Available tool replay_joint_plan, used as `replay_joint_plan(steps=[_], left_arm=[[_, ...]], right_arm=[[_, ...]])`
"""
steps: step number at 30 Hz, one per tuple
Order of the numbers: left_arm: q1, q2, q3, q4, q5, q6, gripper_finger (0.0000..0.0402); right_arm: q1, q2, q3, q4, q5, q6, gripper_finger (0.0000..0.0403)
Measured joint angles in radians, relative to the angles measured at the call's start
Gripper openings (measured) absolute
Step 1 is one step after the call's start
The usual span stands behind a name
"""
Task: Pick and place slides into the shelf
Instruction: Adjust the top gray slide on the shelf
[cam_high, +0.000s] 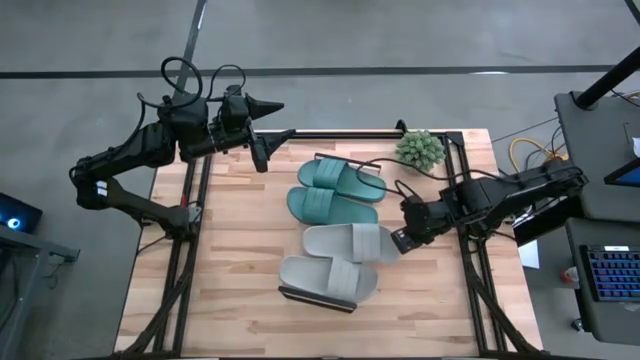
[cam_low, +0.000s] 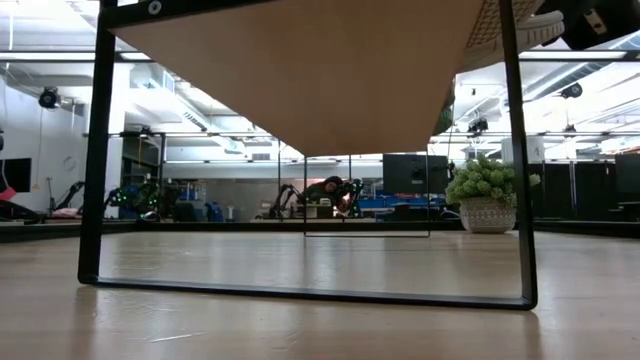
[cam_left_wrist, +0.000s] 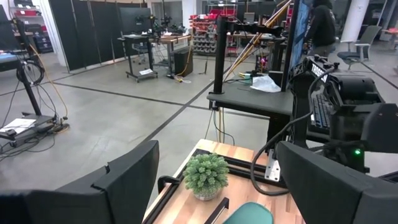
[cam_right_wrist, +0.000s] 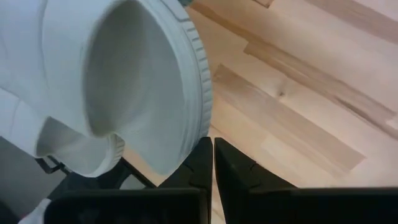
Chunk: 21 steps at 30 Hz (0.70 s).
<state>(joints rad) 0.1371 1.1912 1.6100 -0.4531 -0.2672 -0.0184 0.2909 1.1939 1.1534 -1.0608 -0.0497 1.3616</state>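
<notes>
Two end effectors are mine: the right one (cam_high: 403, 238) is pressed together at the rim of a grey slide (cam_high: 350, 242); the left one (cam_high: 262, 152) hangs spread above the tabletop (cam_high: 240, 270). All four slides lie on the shelf (cam_high: 318, 300).

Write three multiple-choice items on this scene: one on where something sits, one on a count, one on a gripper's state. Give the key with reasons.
1. Where does the potted plant stand?
A. At the table's far edge, right of the teal slides
B. On the near edge
C. On the floor

2. How many grey slides are visible?
A. One
B. Two
C. Four

3. How is the right gripper set?
A. Wide open
B. Out of view
C. Shut

Key: 1 A, the high view shows it by the far frame rail. 2 B, two grey ones lie below the teal pair. 3 C, its fingers meet in the right wrist view.
</notes>
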Motion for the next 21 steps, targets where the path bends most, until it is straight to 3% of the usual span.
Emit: replay_joint_plan(steps=[21], left_arm=[[0.0,0.0,-0.001,0.0,0.0,0.0,0.0311]], right_arm=[[0.0,0.005,0.0,0.117,-0.027,0.019,0.0008]])
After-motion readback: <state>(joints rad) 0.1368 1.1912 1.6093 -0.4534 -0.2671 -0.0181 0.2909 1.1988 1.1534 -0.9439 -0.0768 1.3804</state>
